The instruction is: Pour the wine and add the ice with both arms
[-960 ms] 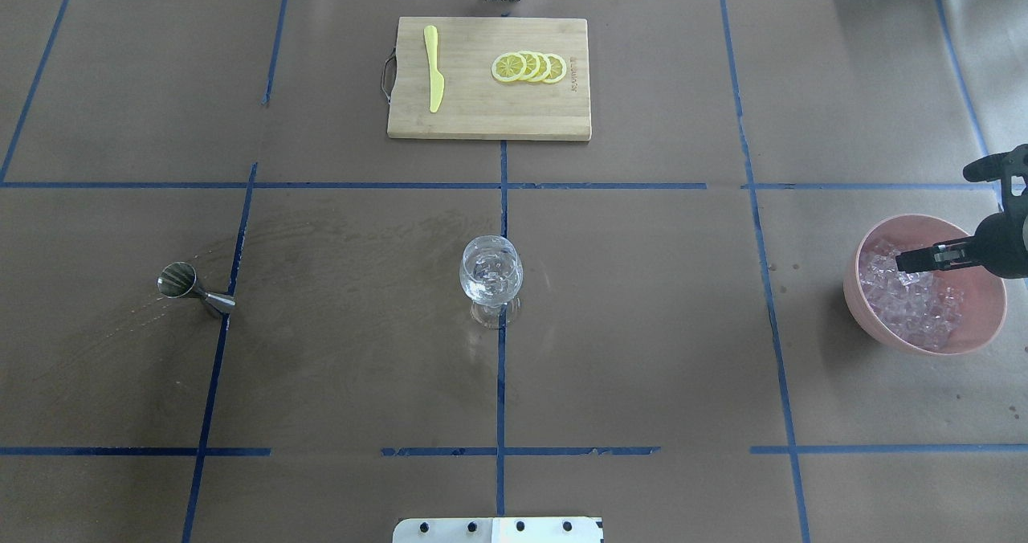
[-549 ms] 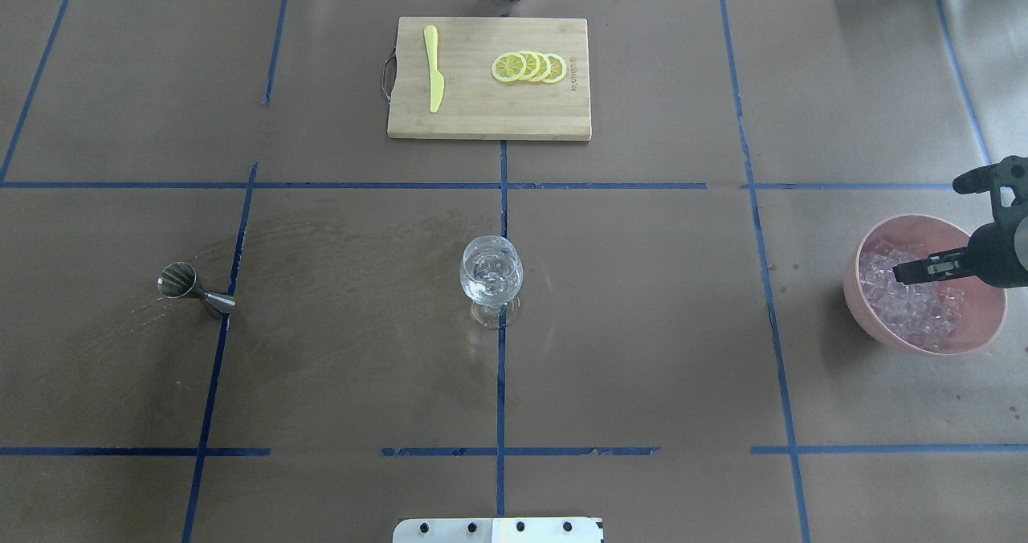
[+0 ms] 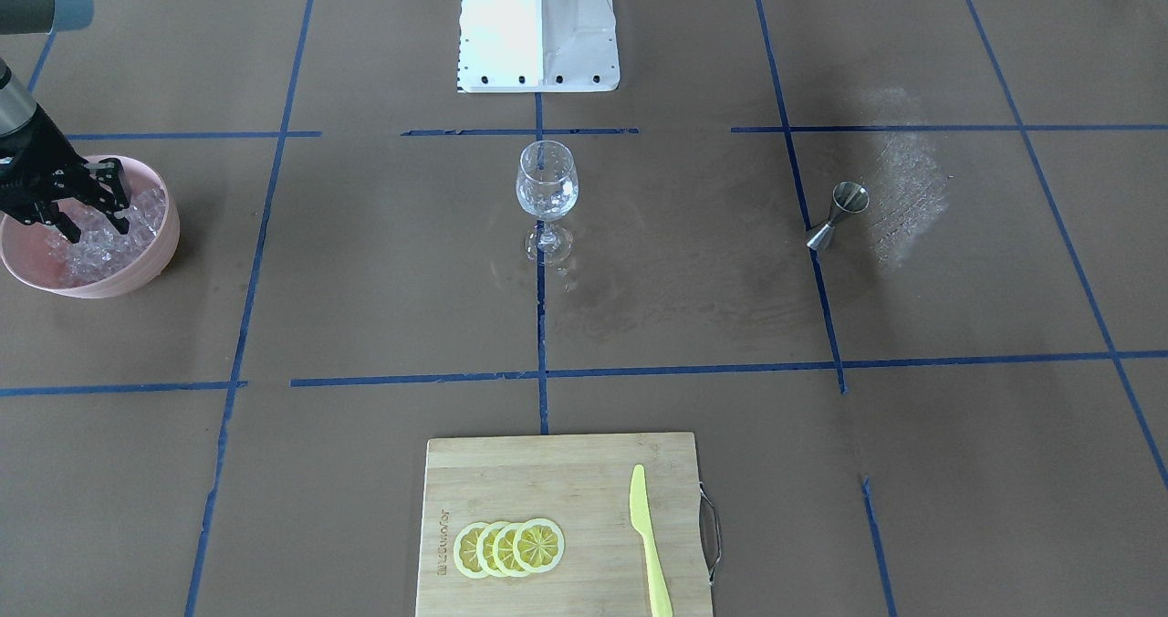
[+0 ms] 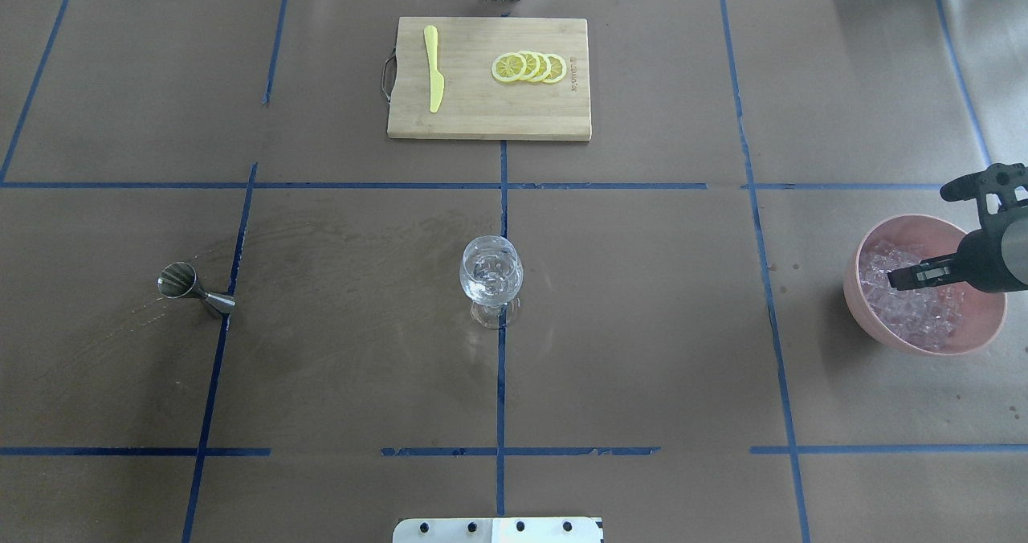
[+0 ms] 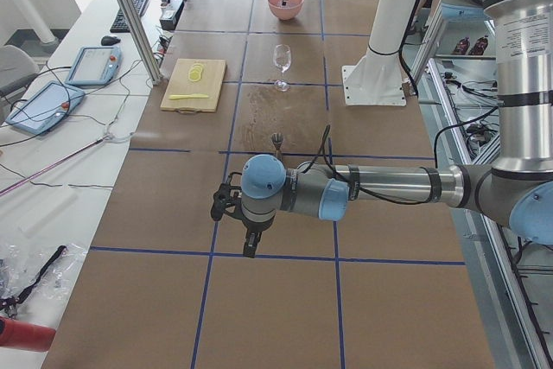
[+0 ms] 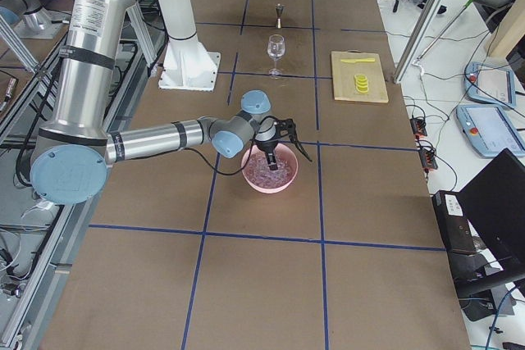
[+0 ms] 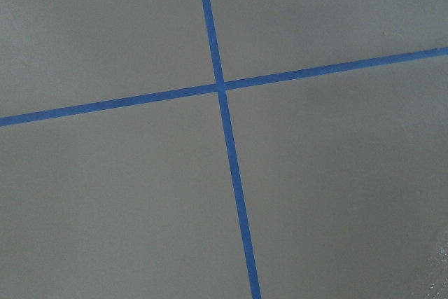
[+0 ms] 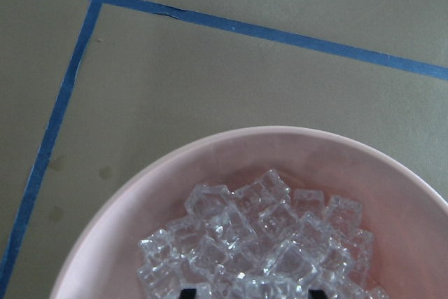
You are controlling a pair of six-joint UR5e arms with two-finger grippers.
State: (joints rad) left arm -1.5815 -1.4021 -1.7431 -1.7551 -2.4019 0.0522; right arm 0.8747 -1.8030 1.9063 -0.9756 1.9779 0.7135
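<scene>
Bamboo cutting board (image 4: pixel 482 117) — lemon slices (image 4: pixel 530 67), yellow knife (image 4: pixel 434 69) lying on it

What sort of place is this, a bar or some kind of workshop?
Most likely a robotics lab staged as a bar: a table gridded with blue tape, a robot arm and its white pedestal, and a control tablet on the side bench.

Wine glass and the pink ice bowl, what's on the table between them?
Nothing stands between the wine glass and the pink bowl: only bare brown paper crossed by one blue tape line, as the overhead view shows.
</scene>
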